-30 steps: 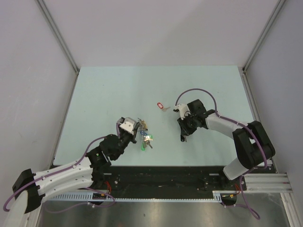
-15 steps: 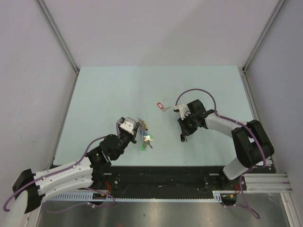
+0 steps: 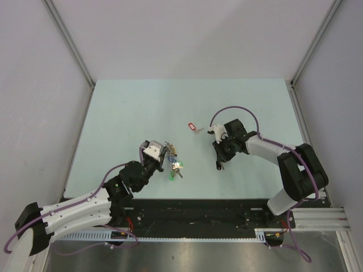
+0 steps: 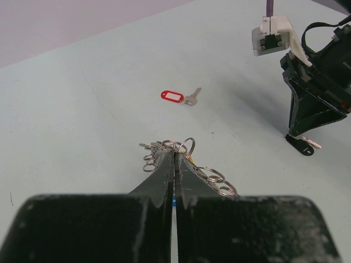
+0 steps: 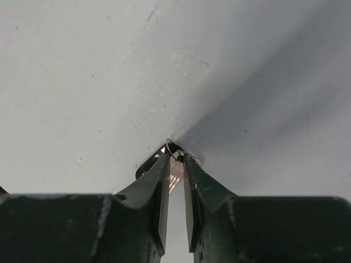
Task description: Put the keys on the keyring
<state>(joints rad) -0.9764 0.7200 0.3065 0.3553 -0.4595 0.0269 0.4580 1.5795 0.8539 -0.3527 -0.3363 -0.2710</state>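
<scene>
My left gripper (image 3: 164,160) (image 4: 175,155) is shut on the keyring (image 4: 186,147), a grey wire hoop with several small split loops bunched at the fingertips. Its green and blue tags (image 3: 175,165) hang in the air below the fingers. My right gripper (image 3: 218,164) (image 5: 176,157) points down at the table, its jaws closed to a narrow gap on a black-tagged key (image 5: 174,169) (image 4: 301,148) that touches the table. A red-tagged key (image 3: 193,126) (image 4: 172,96) lies free on the table beyond both grippers.
The pale green table (image 3: 125,113) is walled by grey panels at the left, back and right. The right arm's purple cable (image 3: 232,109) loops above its wrist. A black rail (image 3: 193,212) runs along the near edge.
</scene>
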